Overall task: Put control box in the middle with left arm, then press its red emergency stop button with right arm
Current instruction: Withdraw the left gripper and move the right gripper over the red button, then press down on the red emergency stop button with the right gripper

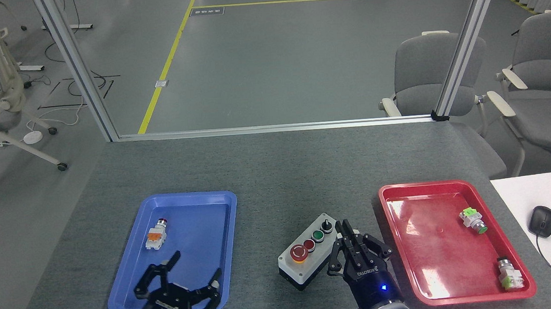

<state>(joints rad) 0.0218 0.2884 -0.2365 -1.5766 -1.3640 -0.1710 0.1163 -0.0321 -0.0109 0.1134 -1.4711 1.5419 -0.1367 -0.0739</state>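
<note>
We see the grey control box (pixel 308 256) flat and askew on the mat between both trays, its red emergency stop button (pixel 298 253) nearest us (lid upward)

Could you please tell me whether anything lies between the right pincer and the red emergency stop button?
Nothing visible does. The right pincer sits beside the control box, whose red emergency stop button is uncovered.
</note>
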